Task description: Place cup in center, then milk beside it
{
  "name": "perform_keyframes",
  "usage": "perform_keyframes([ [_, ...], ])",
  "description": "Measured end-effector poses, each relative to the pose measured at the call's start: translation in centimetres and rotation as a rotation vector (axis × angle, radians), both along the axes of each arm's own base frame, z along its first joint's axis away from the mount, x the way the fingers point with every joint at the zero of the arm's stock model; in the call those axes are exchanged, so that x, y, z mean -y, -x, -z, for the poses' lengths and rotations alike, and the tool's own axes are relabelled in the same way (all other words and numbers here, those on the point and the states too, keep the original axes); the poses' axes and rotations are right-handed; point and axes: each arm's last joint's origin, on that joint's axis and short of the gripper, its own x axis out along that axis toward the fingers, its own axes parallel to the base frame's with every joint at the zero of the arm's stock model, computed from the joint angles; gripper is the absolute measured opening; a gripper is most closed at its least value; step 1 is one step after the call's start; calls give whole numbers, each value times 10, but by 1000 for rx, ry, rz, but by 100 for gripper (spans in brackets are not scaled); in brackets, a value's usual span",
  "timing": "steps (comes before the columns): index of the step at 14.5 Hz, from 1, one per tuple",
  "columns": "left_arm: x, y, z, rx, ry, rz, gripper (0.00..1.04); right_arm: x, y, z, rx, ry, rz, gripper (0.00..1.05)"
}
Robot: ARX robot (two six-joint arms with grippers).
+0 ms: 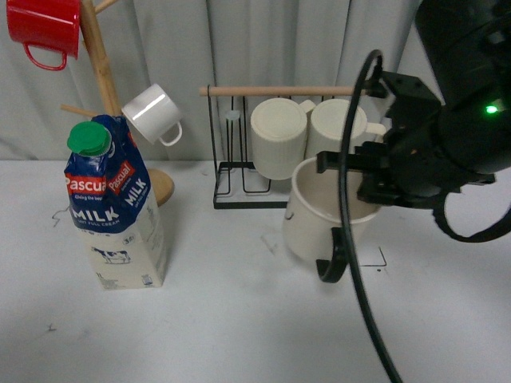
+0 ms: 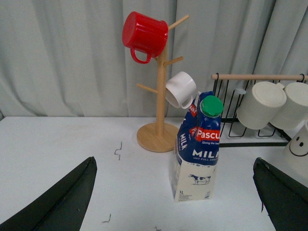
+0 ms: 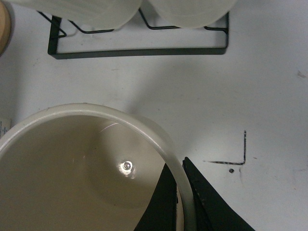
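Observation:
The cup (image 1: 315, 215), a wide cream mug, is held slightly tilted just in front of the black rack, right of the table's middle. My right gripper (image 1: 374, 190) is shut on its rim. In the right wrist view one finger is inside and one outside the cup's wall (image 3: 96, 115), with the gripper (image 3: 180, 180) pinching it. The cup's smiley face (image 2: 299, 148) shows at the edge of the left wrist view. The milk (image 1: 116, 207) stands upright at the left. My left gripper (image 2: 174, 166) is open, facing the milk (image 2: 195, 149) from a distance.
A wooden mug tree (image 1: 100, 64) behind the milk carries a red mug (image 1: 44, 28) and a white enamel mug (image 1: 152, 113). The black wire rack (image 1: 239, 191) holds two cream mugs (image 1: 279, 136). A black corner mark (image 3: 238, 156) lies on the white table beside the cup.

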Motion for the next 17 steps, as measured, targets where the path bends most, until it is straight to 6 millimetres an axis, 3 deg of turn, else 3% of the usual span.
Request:
perform_keyframes([
  [2, 0, 0, 0, 0, 0, 0, 98, -22, -8, 5, -15, 65, -54, 3],
  [4, 0, 0, 0, 0, 0, 0, 98, -30, -15, 12, -33, 116, -90, 3],
  [8, 0, 0, 0, 0, 0, 0, 98, -31, -21, 35, -90, 169, -118, 3],
  [12, 0, 0, 0, 0, 0, 0, 98, -25, -22, 36, -98, 171, -134, 4],
  [17, 0, 0, 0, 0, 0, 0, 98, -20, -25, 33, -79, 167, -151, 54],
])
